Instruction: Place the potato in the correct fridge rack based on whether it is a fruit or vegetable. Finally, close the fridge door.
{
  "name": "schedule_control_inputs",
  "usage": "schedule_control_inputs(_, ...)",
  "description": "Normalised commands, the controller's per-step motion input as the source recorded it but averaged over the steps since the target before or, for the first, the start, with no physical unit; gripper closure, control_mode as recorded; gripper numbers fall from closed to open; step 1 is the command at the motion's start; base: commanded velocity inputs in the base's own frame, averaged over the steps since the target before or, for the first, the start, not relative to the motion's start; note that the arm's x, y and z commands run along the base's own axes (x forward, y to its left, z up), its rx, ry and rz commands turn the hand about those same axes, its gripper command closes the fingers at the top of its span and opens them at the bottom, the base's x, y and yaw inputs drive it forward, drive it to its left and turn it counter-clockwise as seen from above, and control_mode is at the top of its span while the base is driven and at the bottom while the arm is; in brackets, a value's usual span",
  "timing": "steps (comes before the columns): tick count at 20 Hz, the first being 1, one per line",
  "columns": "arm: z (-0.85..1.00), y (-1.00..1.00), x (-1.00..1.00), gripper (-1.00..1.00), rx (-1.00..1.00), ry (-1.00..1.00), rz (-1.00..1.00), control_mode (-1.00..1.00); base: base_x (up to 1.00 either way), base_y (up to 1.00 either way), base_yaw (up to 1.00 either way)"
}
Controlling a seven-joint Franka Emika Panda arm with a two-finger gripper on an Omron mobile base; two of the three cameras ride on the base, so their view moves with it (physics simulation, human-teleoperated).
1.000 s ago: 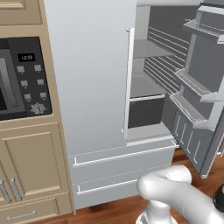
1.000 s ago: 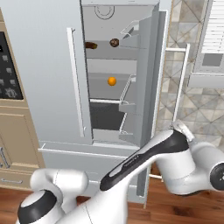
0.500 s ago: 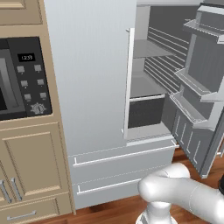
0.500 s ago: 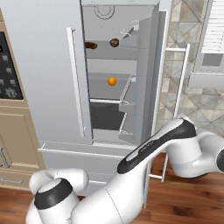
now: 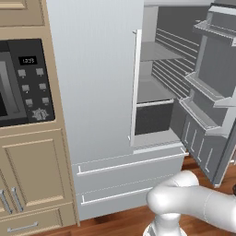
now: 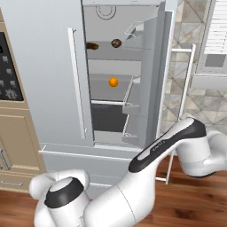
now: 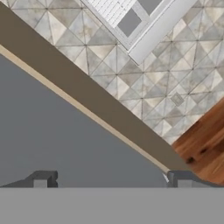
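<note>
The fridge's right door [image 6: 159, 66] stands wide open. On the fridge rack [image 6: 133, 49], the upper grey shelf, lies the potato [image 6: 116, 43], a small dull-brown lump, with another brown item [image 6: 91, 45] to its left. A bright orange ball [image 6: 113, 82] sits on the shelf below. From the left base view the same rack [image 5: 156, 50] and the open door [image 5: 212, 92] with its bins can be seen. My gripper [image 7: 111, 181] is open with nothing between its fingertips [image 7: 41, 179]; it faces a flat grey surface, well away from the shelves. My arm [image 6: 168, 146] reaches right, beyond the open door.
A dark oven panel [image 5: 27, 83] and tan wooden cabinets [image 5: 32, 170] stand left of the fridge. Two grey freezer drawers [image 5: 129, 166] lie below the doors. A tiled wall [image 7: 144, 83], a white window [image 6: 215, 44] and wooden floor [image 7: 205, 148] are on the right.
My arm's far part has swung further right and a little up beside the open door. The things on the shelves have not moved.
</note>
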Motion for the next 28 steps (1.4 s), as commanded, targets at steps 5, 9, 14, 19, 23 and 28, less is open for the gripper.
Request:
schedule_control_inputs(5, 0.0, 0.4, 0.11, -1.0, 0.02, 0.0, 0.08, -1.0, 0.0, 0.0, 0.0)
schedule_control_inputs(9, 0.0, 0.94, 0.04, -1.0, 0.0, 0.0, 0.1, -1.0, 0.0, 0.0, 0.0)
schedule_control_inputs(14, 0.0, 1.0, 0.11, -1.0, 0.0, -0.05, 0.05, -1.0, 0.0, 0.0, 0.0)
schedule_control_inputs(19, 0.0, 1.0, 0.23, -1.0, 0.0, -0.09, 0.0, -1.0, 0.0, 0.0, 0.0)
schedule_control_inputs(23, 0.0, 1.0, 0.28, -1.0, 0.0, -0.09, 0.0, -1.0, 0.0, 0.0, 0.0)
schedule_control_inputs(28, 0.0, 0.91, 0.32, -1.0, 0.0, -0.08, 0.0, -1.0, 0.0, 0.0, 0.0)
